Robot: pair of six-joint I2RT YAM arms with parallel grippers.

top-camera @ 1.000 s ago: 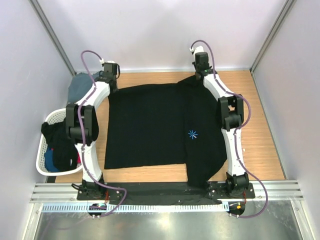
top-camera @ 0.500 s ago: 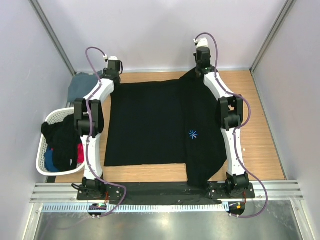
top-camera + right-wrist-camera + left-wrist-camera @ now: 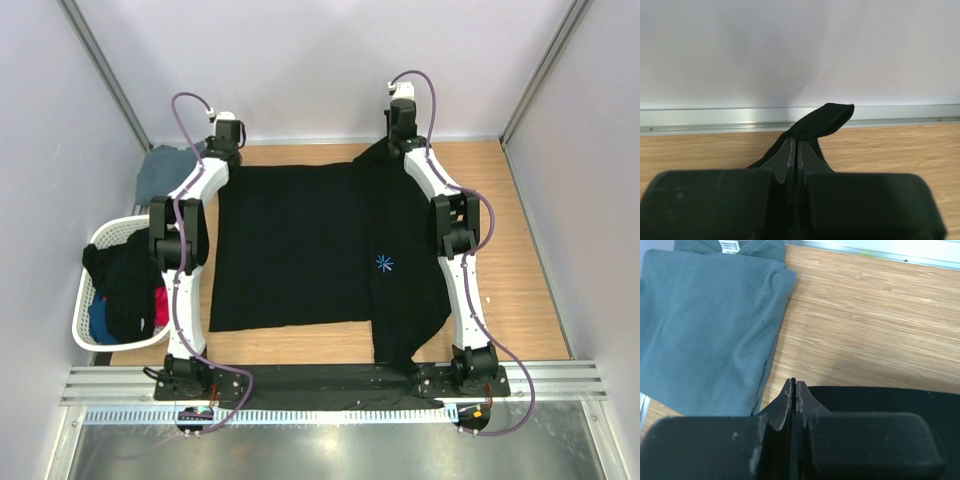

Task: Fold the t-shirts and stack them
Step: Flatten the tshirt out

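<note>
The large black t-shirt [image 3: 300, 250] lies spread on the wooden table, its light-blue starburst mark [image 3: 384, 263] on the right part, which is folded over. My left gripper [image 3: 224, 158] is at the shirt's far left corner. In the left wrist view it [image 3: 794, 385] is shut, with the black cloth [image 3: 880, 400] at its tips. My right gripper [image 3: 399, 143] is at the far right edge. In the right wrist view it [image 3: 796, 141] is shut on a raised fold of black cloth [image 3: 827, 117]. The slate grey-blue t-shirt [image 3: 160, 170] lies folded at the far left; it also shows in the left wrist view [image 3: 705, 325].
A white laundry basket [image 3: 82, 300] with dark and coloured clothes stands off the table's left side. The back wall [image 3: 800, 50] is close behind both grippers. Bare wood [image 3: 520, 230] shows right of the shirt. The shirt's near right corner hangs over the front rail [image 3: 330, 380].
Both grippers moved toward the back wall, drawing the black shirt's far edge with them. The cloth now lies straighter and its near hem has shifted slightly away from the front.
</note>
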